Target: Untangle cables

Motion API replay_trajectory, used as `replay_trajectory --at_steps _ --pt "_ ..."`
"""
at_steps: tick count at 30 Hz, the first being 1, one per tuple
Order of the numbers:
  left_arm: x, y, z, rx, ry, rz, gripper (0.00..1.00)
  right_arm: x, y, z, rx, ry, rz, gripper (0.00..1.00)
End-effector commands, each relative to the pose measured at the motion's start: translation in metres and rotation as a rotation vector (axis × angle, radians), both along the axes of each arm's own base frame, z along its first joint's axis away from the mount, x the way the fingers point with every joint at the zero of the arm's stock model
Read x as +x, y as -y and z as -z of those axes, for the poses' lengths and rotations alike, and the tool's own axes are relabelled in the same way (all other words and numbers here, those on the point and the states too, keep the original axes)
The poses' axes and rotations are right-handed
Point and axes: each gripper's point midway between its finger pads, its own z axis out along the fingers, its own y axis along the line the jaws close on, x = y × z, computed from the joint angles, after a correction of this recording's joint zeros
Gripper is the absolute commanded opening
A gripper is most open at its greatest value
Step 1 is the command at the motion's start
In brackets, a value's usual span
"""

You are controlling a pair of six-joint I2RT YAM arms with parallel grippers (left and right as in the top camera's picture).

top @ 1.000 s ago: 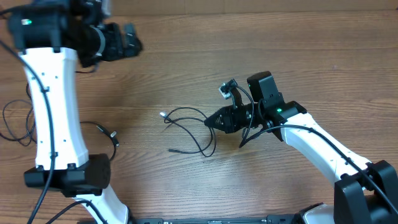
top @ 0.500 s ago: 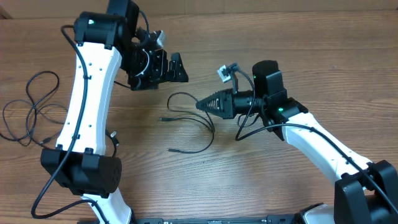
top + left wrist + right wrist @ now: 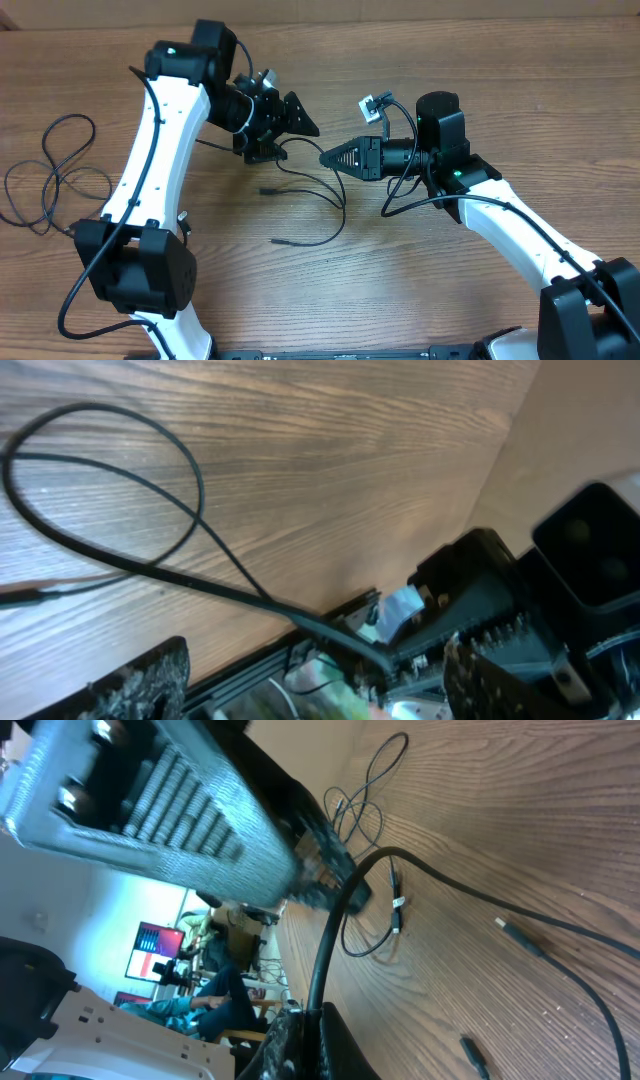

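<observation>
A thin black cable (image 3: 338, 216) hangs in a loose loop above the wooden table, its two plug ends (image 3: 268, 189) to the left. My right gripper (image 3: 328, 158) is shut on this cable (image 3: 330, 945), which rises from between its fingers (image 3: 300, 1045). My left gripper (image 3: 283, 135) hovers just left of the right gripper's tip, jaws open. In the left wrist view the same cable (image 3: 180, 510) loops above the wood and runs down toward the gap between the fingers (image 3: 140, 680). Nothing is gripped there. A second cable (image 3: 50, 170) lies in loops at the far left.
A small plug end (image 3: 183, 218) lies beside the left arm's base (image 3: 140, 275). The right arm (image 3: 500, 215) stretches in from the lower right, its own thick wire (image 3: 400, 195) hanging under the wrist. The left gripper's body (image 3: 150, 800) fills the top of the right wrist view.
The left arm has swung from the far left corner to the table's middle, close to the right gripper's tip. The right gripper has carried the cable slightly up.
</observation>
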Motion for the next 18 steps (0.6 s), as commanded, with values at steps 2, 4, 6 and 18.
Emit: replay_trajectory --at_steps 2,4,6,18 --pt "-0.006 0.020 0.003 -0.033 -0.046 -0.008 0.81 -0.003 0.000 -0.005 0.018 -0.002 -0.022 0.04" --pt "-0.002 0.025 0.004 -0.037 -0.036 -0.014 0.81 -0.005 0.000 -0.006 0.025 -0.005 -0.037 0.04" --pt "0.001 0.031 0.003 -0.044 -0.025 -0.022 0.79 -0.010 -0.001 -0.008 0.036 -0.008 -0.062 0.04" --pt "0.011 0.026 0.020 0.105 0.029 -0.052 0.06 -0.019 -0.002 -0.011 0.058 -0.023 -0.113 0.04"
